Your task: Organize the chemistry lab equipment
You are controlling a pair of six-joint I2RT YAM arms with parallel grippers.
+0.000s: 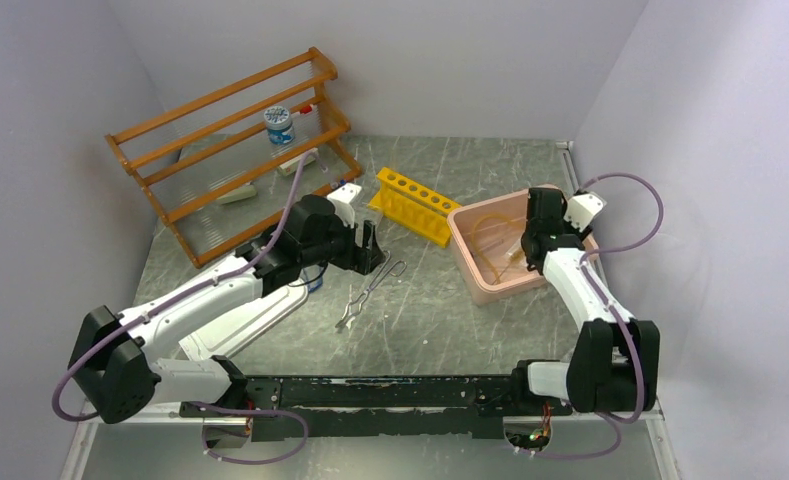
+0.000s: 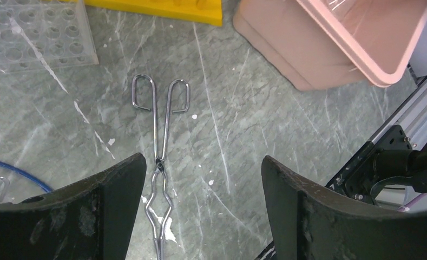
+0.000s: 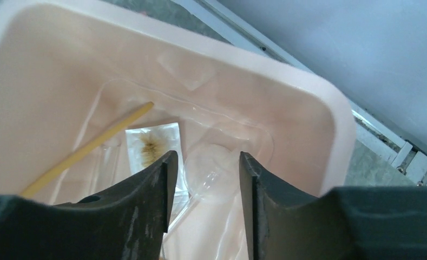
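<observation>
Metal tweezers (image 1: 370, 292) lie flat on the grey table, loop handles pointing away from me. My left gripper (image 1: 370, 245) hovers over them, open wide; in the left wrist view the tweezers (image 2: 161, 127) sit beside the left finger, untouched, under the gripper (image 2: 203, 160). My right gripper (image 1: 522, 255) is down inside the pink bin (image 1: 470, 225). Its jaws (image 3: 207, 157) stand partly open above a clear round-ended piece on the bin floor. A tan hose (image 3: 86, 149) and a clear stained packet (image 3: 151, 143) also lie in the bin (image 3: 330, 119).
A yellow tube rack (image 1: 415, 203) stands between the tweezers and the bin. The orange-brown wooden shelf (image 1: 230, 150) at the back left holds a blue-lidded jar (image 1: 279, 124). A clear tube rack (image 2: 32, 32) and a blue cord (image 2: 16, 170) lie left of the tweezers.
</observation>
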